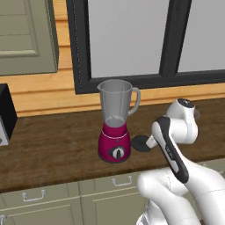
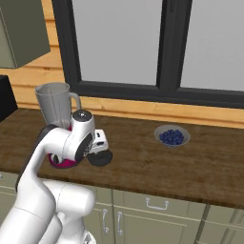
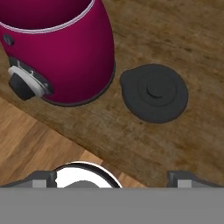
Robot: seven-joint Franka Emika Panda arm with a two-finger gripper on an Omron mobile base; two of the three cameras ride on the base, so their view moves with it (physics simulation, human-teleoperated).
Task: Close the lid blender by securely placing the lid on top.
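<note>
Wood-grain counter (image 1: pixel 52 145) runs below a dark-framed window (image 1: pixel 127 39), carrying a black box appliance (image 1: pixel 5 115) at the left edge and the blender (image 1: pixel 115 121) — magenta-red base, clear grey jar with its mouth uncovered. Just beside the base, lying flat on the counter, is the lid (image 3: pixel 154 92) — a dark grey disc with a raised centre — while a shallow bowl of blue berries (image 2: pixel 172 136) sits well apart to the right. Above the lid the gripper (image 3: pixel 113 178) hangs with its fingers spread wide, pinching nothing.

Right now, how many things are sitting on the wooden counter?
4: the blender at the middle, the lid lying flat just beside its base, a bowl of blue berries farther right, and a black box appliance at the left edge. More may lie out of frame.
</note>
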